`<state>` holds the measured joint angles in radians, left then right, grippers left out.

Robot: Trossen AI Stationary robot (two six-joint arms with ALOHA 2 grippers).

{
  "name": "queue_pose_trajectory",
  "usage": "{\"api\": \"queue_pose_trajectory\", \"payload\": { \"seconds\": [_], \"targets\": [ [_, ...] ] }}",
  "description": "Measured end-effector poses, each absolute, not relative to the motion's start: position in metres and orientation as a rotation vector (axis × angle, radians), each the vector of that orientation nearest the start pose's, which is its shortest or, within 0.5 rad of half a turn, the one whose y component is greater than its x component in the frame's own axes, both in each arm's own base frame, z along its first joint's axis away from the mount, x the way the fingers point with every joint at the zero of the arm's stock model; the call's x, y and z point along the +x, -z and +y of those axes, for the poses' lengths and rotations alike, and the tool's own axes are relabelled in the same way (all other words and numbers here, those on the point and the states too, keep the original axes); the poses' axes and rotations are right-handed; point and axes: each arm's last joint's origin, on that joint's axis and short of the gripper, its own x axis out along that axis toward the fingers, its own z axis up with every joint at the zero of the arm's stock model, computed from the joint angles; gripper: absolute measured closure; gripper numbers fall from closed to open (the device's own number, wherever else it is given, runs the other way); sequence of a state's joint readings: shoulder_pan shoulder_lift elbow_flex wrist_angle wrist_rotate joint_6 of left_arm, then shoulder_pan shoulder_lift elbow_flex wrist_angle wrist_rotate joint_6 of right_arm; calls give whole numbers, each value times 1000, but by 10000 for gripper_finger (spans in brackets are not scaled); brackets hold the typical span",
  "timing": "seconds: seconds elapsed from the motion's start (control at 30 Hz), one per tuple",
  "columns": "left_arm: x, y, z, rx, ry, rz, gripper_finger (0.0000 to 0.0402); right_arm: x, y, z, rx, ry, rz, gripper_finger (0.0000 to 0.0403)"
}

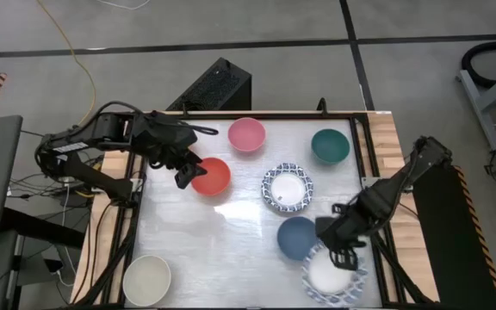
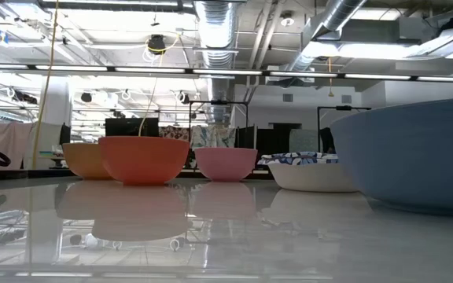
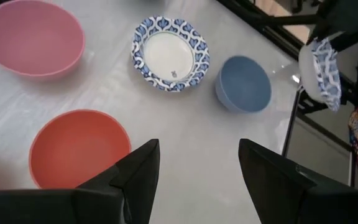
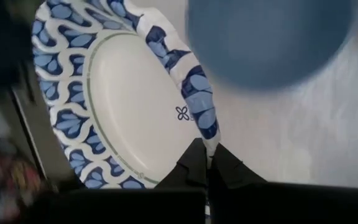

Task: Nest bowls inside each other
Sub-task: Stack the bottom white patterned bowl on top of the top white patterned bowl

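Observation:
My right gripper (image 1: 344, 250) is shut on a white bowl with a blue-patterned rim (image 1: 330, 275), which it holds above the table's near right corner, next to the blue bowl (image 1: 297, 237). My left gripper (image 3: 197, 180) hangs open over the table beside the red bowl (image 1: 212, 176), with nothing between its fingers. A second patterned bowl (image 1: 287, 188), the pink bowl (image 1: 246, 134), the dark green bowl (image 1: 330, 145) and the cream bowl (image 1: 147, 280) each stand alone on their bases. An orange bowl (image 2: 83, 161) shows behind the red one in the low view. My right gripper pinches the patterned bowl's rim (image 4: 209, 134) between its two fingers, one on the inner side and one on the outer. The fingers come from above, slanting down. The bowl (image 3: 322, 68) hangs tilted below them, clear of the table.
A black frame (image 1: 362, 155) runs along the table's right side, and a black box (image 1: 216, 86) sits behind its far edge. There is bare tabletop (image 1: 222, 250) between the cream bowl and the blue bowl.

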<state>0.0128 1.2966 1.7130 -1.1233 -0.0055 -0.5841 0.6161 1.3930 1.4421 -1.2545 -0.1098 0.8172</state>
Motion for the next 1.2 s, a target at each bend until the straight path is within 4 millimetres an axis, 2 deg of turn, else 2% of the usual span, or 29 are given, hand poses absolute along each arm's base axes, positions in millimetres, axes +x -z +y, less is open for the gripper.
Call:
{"api": "queue_pose_trajectory", "payload": {
  "seconds": [0.1,0.23,0.37,0.5,0.63,0.83,0.97,1.2],
  "targets": [
    [221,-452,3,-565,-214,648,194,214,-374,128,374,-10,1161,395],
    [219,-456,3,-565,-210,617,194,228,-410,94,398,226,899,395],
    [222,-459,4,-525,-225,568,194,235,-431,61,430,406,738,395],
    [222,-463,7,-458,-277,512,194,239,-433,37,454,513,705,395],
    [221,-465,7,-411,-260,425,194,245,-429,23,464,572,701,395],
    [227,-424,11,-436,-268,405,194,256,-430,10,432,596,655,394],
    [228,-406,14,-471,-249,275,194,261,-431,3,419,602,623,394],
    [230,-370,17,-492,-262,187,194,269,-430,-7,422,637,592,394]
  ]
}}
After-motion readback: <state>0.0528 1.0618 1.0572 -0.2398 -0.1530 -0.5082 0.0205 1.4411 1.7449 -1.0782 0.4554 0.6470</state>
